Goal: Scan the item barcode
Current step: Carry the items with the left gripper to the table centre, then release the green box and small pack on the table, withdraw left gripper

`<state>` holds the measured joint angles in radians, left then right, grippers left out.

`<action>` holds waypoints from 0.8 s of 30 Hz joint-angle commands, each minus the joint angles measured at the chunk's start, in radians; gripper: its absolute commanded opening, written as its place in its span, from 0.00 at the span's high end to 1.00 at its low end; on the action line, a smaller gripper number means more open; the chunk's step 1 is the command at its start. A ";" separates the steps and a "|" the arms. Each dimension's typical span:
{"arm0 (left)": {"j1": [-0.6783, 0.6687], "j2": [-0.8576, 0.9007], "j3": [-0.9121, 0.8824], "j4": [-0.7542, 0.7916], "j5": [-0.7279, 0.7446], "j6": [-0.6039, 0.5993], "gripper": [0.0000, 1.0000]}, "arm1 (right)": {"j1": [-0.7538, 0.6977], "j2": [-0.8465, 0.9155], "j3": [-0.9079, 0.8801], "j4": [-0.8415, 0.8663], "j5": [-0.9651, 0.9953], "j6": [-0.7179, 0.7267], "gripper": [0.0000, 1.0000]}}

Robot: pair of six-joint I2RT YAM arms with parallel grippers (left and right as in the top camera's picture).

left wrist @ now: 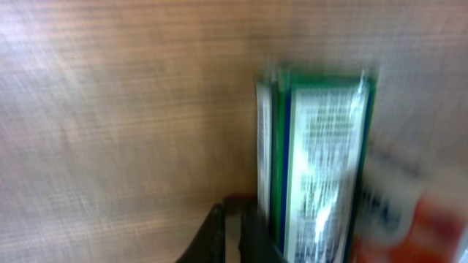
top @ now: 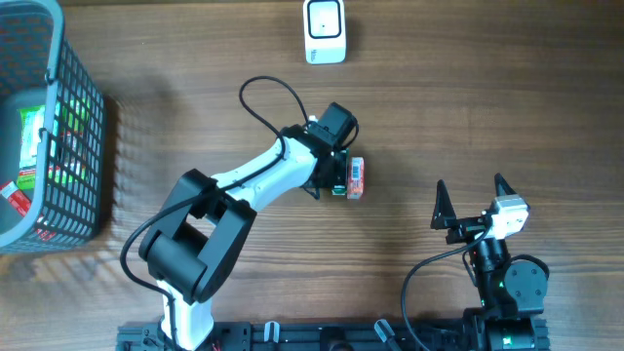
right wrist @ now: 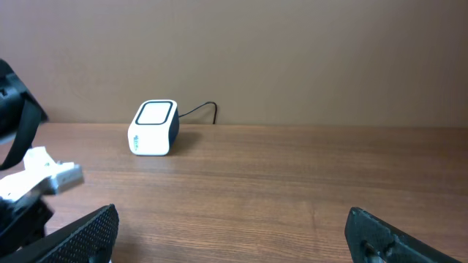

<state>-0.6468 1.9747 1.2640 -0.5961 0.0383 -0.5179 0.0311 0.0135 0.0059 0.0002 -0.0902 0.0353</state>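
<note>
The pack (top: 355, 178) is a small, flat, oblong item with a white printed label and green edging. It sits near the middle of the overhead view, its long side running from 12 to 6 o'clock. It is right beside the shut jaws of the left gripper (top: 343, 181). Whether it touches the bench (top: 487, 97) cannot be told. In the blurred left wrist view the print looks like fine text. The scanner (top: 324, 31) is a rounded white box with a dark side. It stands upright on the bench at about 12 o'clock from the pack, well apart, with its cable (right wrist: 201, 109) trailing behind.
</note>
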 commanded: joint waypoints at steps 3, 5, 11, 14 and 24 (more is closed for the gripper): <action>0.003 0.010 -0.004 -0.002 -0.050 -0.014 0.96 | -0.005 -0.006 -0.001 0.006 -0.016 -0.009 0.00; -0.013 0.010 -0.004 -0.018 -0.050 -0.014 0.95 | -0.005 -0.006 -0.001 0.006 -0.016 -0.008 0.00; -0.068 0.010 -0.004 -0.038 -0.051 -0.015 0.94 | -0.005 -0.006 -0.001 0.006 -0.016 -0.009 0.00; -0.055 0.006 -0.002 -0.063 -0.051 -0.015 0.94 | -0.005 -0.006 -0.001 0.006 -0.016 -0.009 0.00; 0.336 -0.203 0.520 -0.477 -0.179 0.122 0.53 | -0.005 -0.006 -0.001 0.006 -0.016 -0.008 0.00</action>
<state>-0.4992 1.9209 1.5063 -0.9741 -0.0731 -0.4564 0.0307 0.0139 0.0059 0.0010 -0.0902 0.0353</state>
